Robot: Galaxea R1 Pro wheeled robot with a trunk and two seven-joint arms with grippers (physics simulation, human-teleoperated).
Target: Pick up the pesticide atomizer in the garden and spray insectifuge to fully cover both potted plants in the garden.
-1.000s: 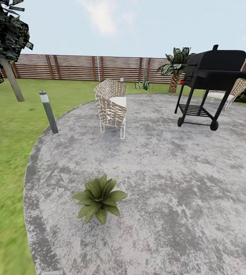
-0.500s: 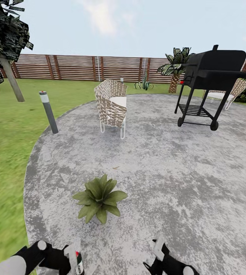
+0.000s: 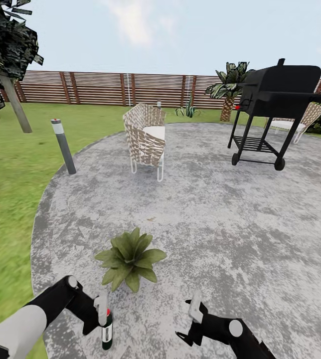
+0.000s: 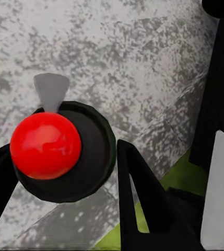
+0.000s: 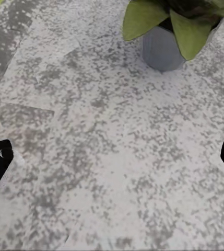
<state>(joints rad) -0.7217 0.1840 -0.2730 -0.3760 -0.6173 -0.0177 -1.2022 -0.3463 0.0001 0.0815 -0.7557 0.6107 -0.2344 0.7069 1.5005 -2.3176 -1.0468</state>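
The round grey patio carries one low green-leaved potted plant, two woven wicker chairs, one black wheeled barbecue grill and one grey bollard lamp; the left gripper holds one slim dark red-topped atomizer bottle.

The potted plant shows its own pot under its leaves, and the far-right wicker chair sits half behind the grill.
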